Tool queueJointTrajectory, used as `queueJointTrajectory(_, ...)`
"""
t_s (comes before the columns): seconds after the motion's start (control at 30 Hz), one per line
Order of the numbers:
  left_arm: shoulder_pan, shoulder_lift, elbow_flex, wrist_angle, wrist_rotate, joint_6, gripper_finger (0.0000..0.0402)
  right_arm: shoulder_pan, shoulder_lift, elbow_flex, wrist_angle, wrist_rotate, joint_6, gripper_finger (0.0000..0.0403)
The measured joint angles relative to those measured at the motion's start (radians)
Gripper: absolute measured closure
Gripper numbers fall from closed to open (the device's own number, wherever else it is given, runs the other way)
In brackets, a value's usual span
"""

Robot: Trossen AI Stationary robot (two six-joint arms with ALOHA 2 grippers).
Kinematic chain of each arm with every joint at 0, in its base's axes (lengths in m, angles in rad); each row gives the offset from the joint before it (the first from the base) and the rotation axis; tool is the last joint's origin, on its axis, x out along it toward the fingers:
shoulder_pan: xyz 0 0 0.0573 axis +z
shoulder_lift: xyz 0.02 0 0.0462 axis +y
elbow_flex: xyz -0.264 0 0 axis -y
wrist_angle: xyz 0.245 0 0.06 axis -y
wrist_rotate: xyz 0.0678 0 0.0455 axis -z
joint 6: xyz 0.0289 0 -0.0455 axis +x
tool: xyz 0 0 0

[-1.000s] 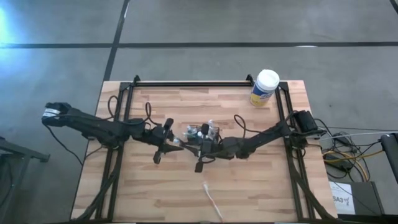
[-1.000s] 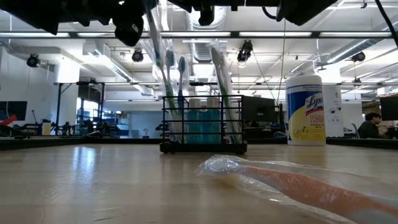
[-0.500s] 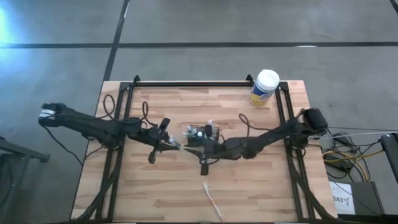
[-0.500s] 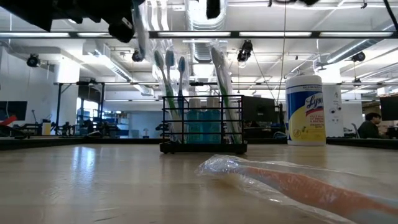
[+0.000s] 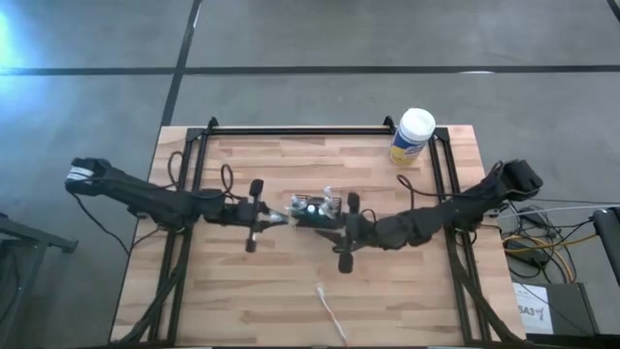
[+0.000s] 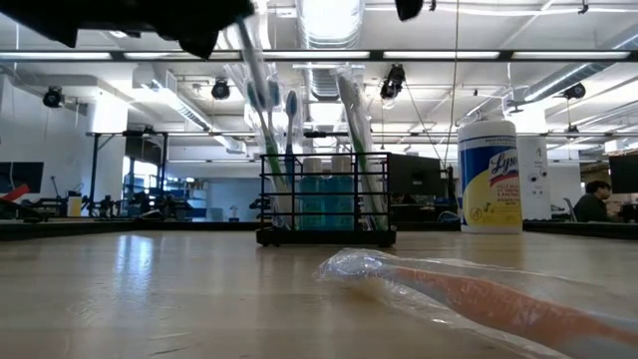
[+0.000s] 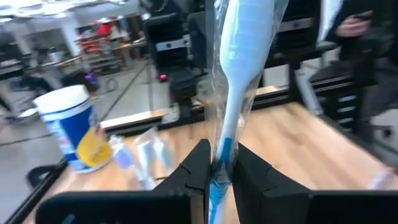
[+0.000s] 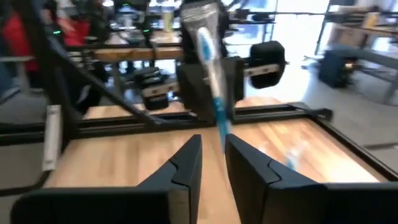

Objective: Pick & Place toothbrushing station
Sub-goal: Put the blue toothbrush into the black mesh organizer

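Observation:
The toothbrushing station (image 5: pixel 315 206), a small black wire-mesh basket (image 6: pixel 324 204), stands mid-table on its base with several toothbrushes upright in it. My left gripper (image 5: pixel 263 220) reaches in level from the table's left and is shut on a blue-and-white toothbrush in clear wrap (image 7: pixel 239 56). That toothbrush slants down toward the basket's left end (image 6: pixel 254 75). My right gripper (image 5: pixel 329 226) hangs just right of the basket. Its fingers (image 8: pixel 186 168) stand a little apart with nothing between them, and they point at the held toothbrush (image 8: pixel 208 56). My left gripper pinches the wrapped toothbrush by its blue-and-white handle (image 7: pixel 219 155) between its two fingers, plastic wrap and all. The fingers come level from the table's left and lie across the brush. The brush is lifted clear of the table and tilted, with its lower part toward the basket.
A yellow canister with a white lid (image 5: pixel 414 136) stands at the far right corner. Another wrapped toothbrush, orange (image 6: pixel 478 294), lies near the front edge (image 5: pixel 329 315). Black frame rails (image 5: pixel 300 128) run along the table's far, left and right sides.
My right gripper has drawn back toward the table's right edge and risen, leaving the wrapped toothbrush with my left gripper. My left wrist has rolled in place, and the toothbrush has tipped with it, now slanting toward the basket.

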Motion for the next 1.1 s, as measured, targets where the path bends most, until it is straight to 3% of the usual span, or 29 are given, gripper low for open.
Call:
queueJointTrajectory(0.17,0.008,0.102,0.0,0.049,-0.13,0.002,0.0363,0.018,0.022,-0.078,0.027,0.024,0.073,0.0354)
queueJointTrajectory(0.33,0.01,0.181,-0.001,0.141,-0.232,0.017,0.0363,0.063,0.089,-0.143,0.202,0.101,0.06,0.036)
queueJointTrajectory(0.63,0.02,0.304,0.003,0.231,-0.244,0.011,0.0363,0.086,0.13,-0.146,0.284,0.151,-0.01,0.036)
queueJointTrajectory(0.93,0.021,0.349,0.003,0.24,-0.277,-0.043,0.0363,0.094,0.13,-0.143,0.279,0.151,-0.017,0.036)
queueJointTrajectory(1.1,0.016,0.35,0.001,0.235,-0.224,0.043,0.0363,0.094,0.13,-0.143,0.279,0.151,-0.017,0.036)
